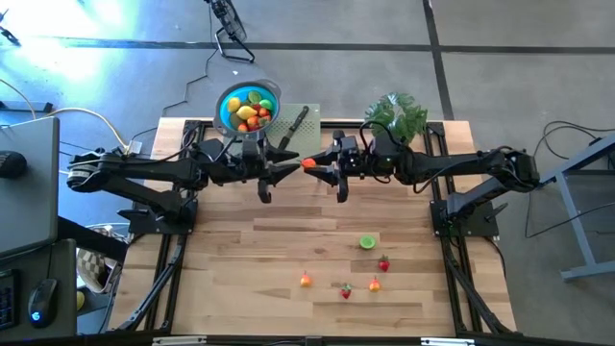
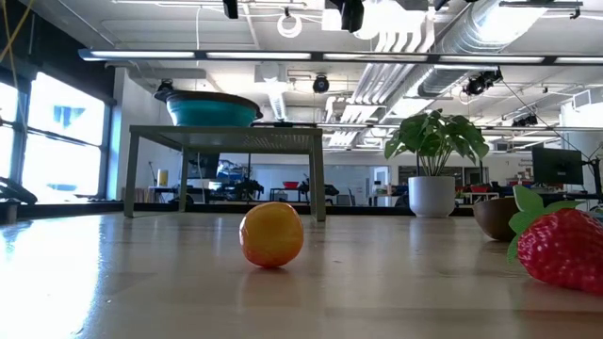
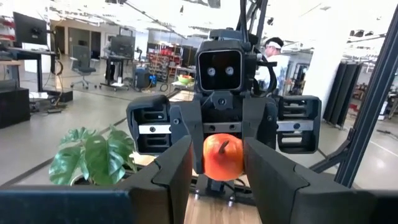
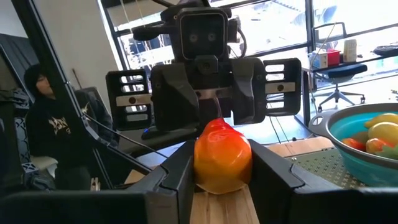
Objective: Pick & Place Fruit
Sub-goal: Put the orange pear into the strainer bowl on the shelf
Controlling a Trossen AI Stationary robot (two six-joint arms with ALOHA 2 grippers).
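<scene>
While facing the left hand (image 1: pixel 284 171) fingertip to fingertip, pinches an orange-red fruit (image 4: pixel 222 155) in the right hand (image 1: pixel 325 170), fingers closed partway against its two sides. Looks like a hand-over in mid-air. Keeps the fruit at the fingertips, probably to leave its far side free for the other hand. Shows the left hand's fingers parted about as wide as the fruit, with the fruit lined up in their gap in the left wrist view; cannot tell whether they touch it. Happens above the middle of the desk (image 1: pixel 240 250), near its back edge. Puts the pass just beside the blue bowl (image 1: pixel 223 113) at the back edge, left of middle, already holding several pieces and likely the goal. Leaves five loose pieces (image 1: pixel 367 242) near the front edge, right of middle. Has the potted plant (image 1: pixel 396 113) at the back edge, behind the right arm.
</scene>
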